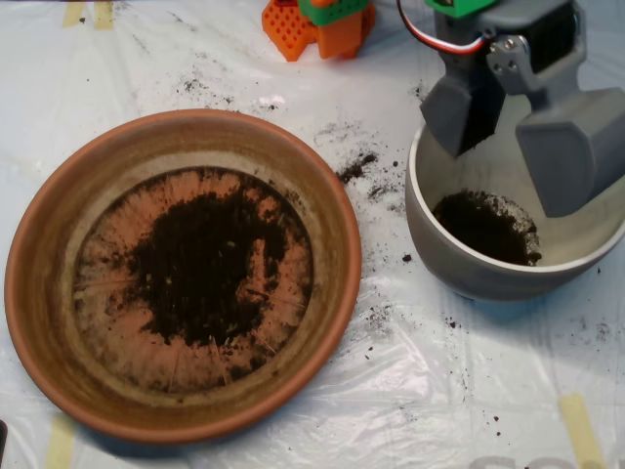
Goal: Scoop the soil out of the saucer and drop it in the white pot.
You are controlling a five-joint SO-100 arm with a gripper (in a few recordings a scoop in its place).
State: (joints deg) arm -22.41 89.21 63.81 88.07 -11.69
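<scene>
The scoop (pixel 510 122) hangs wide apart over the white pot (pixel 459 264), and soil (pixel 488 227) lies inside the pot.

The table (pixel 420 391) wears crinkled clear plastic. On it sit the saucer (pixel 59 244) left, the white pot (pixel 439 254) right, and spilled soil crumbs (pixel 356 168) between.

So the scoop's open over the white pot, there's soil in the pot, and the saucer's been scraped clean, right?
Not quite. The scoop is open over the white pot and soil sits in the pot, but the saucer isn't clean: the overhead view shows a dark patch of soil at its centre.
</scene>
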